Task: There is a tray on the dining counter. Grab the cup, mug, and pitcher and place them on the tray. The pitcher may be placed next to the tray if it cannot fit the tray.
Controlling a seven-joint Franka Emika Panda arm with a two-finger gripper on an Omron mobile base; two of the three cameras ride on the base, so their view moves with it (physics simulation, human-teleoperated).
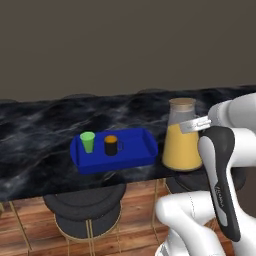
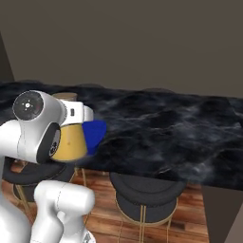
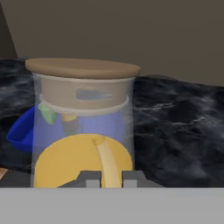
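Note:
The bright blue tray (image 1: 136, 156) lies on the black marble dining counter (image 1: 40, 130). On its left half stand the green cup (image 1: 88, 141) and the black mug (image 1: 111, 145) with its orange inside. Just right of the tray is the glass pitcher (image 1: 181, 147), with orange liquid and a tan lid. My gripper (image 1: 192, 126) reaches its neck from the right. In the hand view the pitcher (image 3: 83, 92) is very close, and my gripper (image 3: 111, 178) is shut on its thin curved handle. The tray (image 3: 19, 133) shows behind the glass at left. From the right, my arm covers much of the pitcher (image 2: 69, 142) and tray (image 2: 94, 133).
Black round stools with gold legs stand under the counter's front edge (image 1: 85, 210) (image 2: 144, 194). The counter top (image 2: 166, 133) runs on to the right of the pitcher. A plain dark wall rises behind the counter.

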